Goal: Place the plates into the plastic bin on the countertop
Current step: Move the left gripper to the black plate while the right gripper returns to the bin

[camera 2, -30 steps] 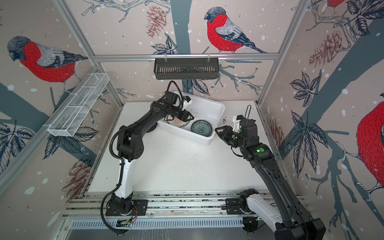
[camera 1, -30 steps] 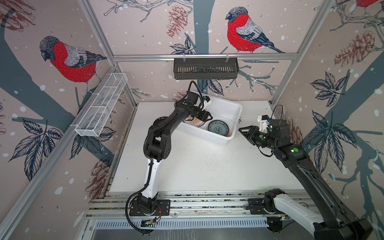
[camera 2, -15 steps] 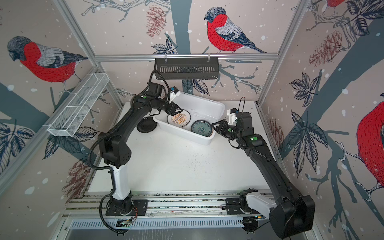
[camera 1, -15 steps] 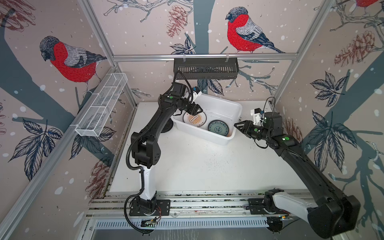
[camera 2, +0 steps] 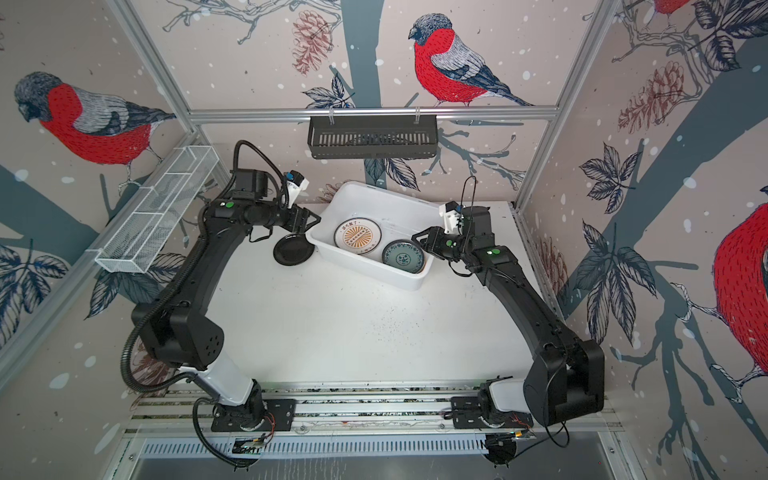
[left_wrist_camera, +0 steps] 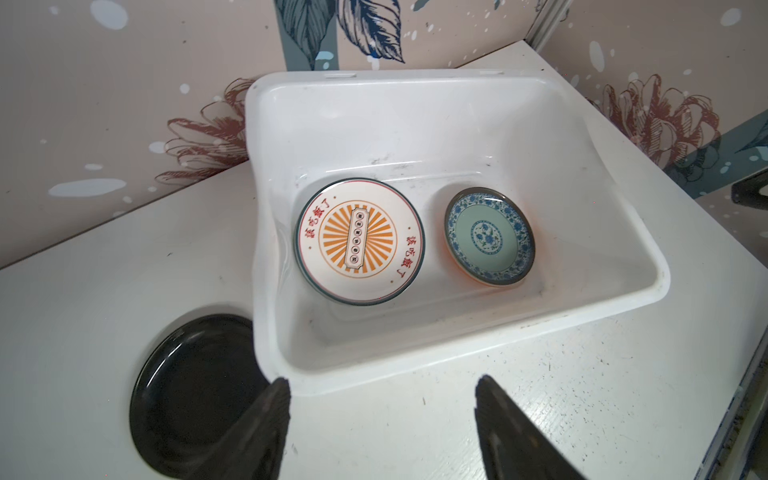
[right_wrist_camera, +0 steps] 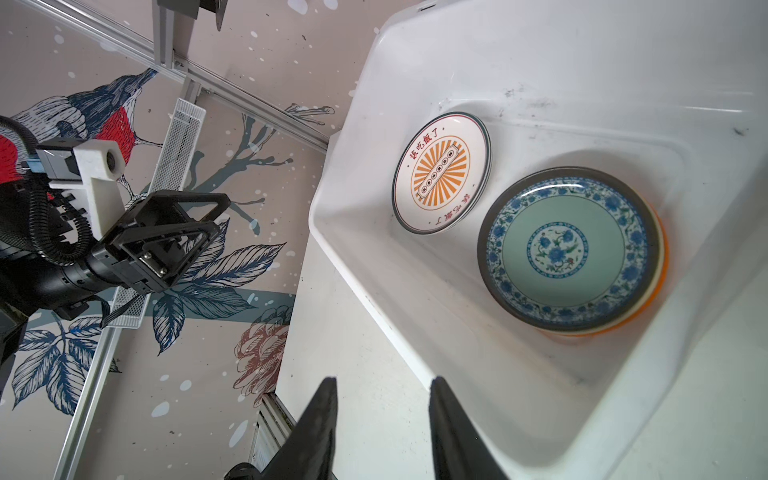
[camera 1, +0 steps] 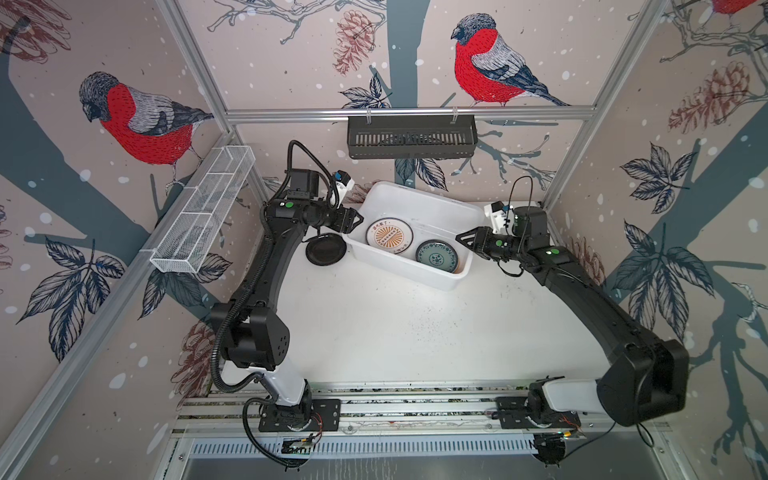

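Left gripper (left_wrist_camera: 382, 380) has drawn back from the white rectangular plastic tub (left_wrist_camera: 457, 338), open and empty, uncovering a glossy round black plate (left_wrist_camera: 195, 395) beside it; right gripper (right_wrist_camera: 384, 380) open too.

At least four plates (camera 1: 389, 237), one bin (camera 1: 419, 210)

Black slotted basket (camera 1: 411, 137) hangs from the back aluminium rail (camera 1: 291, 113) on two hooks. White wire-mesh rack (camera 1: 203, 214) w/ compartments runs along the left wall. Walls all round carry bullfinch wallpaper (camera 1: 486, 62).
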Robot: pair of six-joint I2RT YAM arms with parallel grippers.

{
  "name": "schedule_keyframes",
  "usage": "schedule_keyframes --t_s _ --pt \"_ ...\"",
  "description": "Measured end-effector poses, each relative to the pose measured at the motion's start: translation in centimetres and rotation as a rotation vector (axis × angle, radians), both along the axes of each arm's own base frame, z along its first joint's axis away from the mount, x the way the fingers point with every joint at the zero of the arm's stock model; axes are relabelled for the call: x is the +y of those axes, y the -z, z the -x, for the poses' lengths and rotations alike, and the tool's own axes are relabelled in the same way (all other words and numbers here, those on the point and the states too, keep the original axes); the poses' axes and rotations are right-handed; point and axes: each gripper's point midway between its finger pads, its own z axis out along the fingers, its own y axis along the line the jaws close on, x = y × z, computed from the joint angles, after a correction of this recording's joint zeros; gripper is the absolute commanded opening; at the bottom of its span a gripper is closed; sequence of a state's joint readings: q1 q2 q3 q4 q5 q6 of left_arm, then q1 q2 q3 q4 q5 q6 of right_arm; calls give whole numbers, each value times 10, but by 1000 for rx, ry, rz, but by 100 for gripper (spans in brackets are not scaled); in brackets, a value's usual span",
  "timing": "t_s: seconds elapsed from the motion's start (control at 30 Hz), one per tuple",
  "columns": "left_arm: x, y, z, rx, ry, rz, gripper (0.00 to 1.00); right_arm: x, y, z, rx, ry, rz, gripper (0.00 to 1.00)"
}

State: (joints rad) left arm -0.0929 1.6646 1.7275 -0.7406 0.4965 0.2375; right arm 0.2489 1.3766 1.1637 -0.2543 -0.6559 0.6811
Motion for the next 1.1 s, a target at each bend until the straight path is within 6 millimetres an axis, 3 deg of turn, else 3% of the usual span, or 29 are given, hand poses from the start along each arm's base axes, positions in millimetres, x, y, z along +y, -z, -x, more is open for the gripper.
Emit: schedule_keyframes --t_s 0.2,0.33,0.63,0.8,1.1 --pt "38 -8 8 -27 -115 -3 76 15 6 -19 13 -44 -14 37" --pt "60 1 13 -12 -200 -19 74 32 12 -33 29 -80 -17 36" --pt "101 67 8 157 -393 -20 73 64 6 -50 14 -157 -21 35" --pt "109 97 -16 226 -423 -33 72 67 8 -42 17 -169 -18 35" --pt "151 149 -47 341 -516 -1 68 73 5 -17 14 -171 -30 35"
